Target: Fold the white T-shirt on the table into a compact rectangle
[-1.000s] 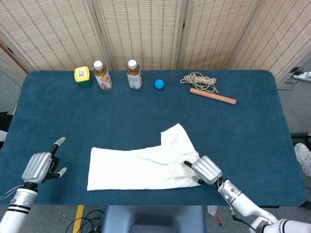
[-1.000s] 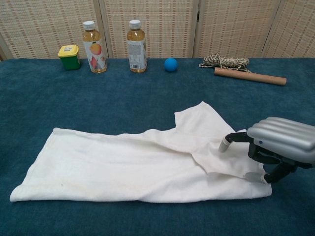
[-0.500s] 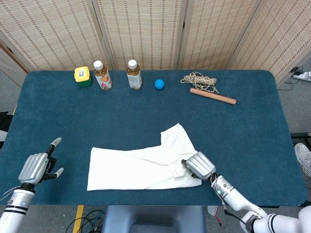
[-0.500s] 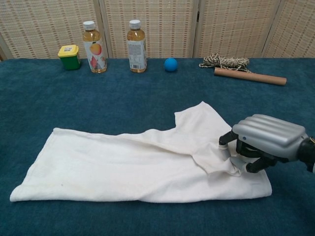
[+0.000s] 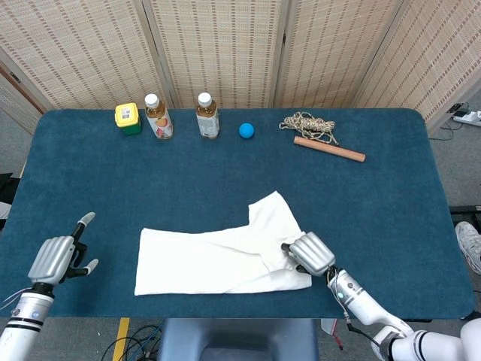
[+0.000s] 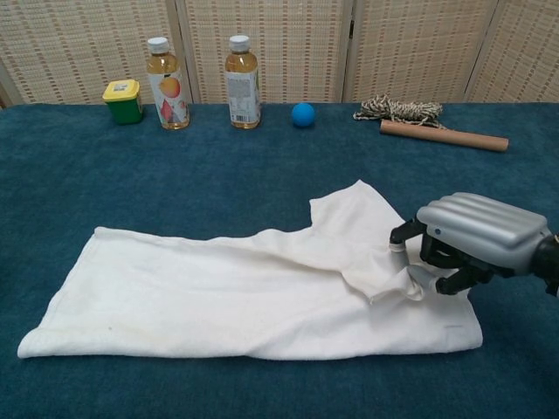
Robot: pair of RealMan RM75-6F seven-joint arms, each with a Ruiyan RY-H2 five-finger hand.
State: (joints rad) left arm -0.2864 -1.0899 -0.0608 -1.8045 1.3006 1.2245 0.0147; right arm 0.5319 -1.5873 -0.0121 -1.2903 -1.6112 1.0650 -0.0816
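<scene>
Lying half-folded, white T-shirt [image 6: 244, 297], sleeve bunched, apparently pinched by right hand [image 6: 476, 240], left hand [image 5: 56, 257] spread, empty

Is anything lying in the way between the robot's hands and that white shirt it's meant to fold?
Nothing visible. The right hand already pinches the white T-shirt at its right end. The left hand is open, with only bare blue table between it and the shirt.

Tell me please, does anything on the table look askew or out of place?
Only the shirt looks uneven: one sleeve sticks out toward the back, and the cloth is bunched up where the right hand pinches it. The bottles, jar, ball, rope and stick lie in order along the far edge.
</scene>
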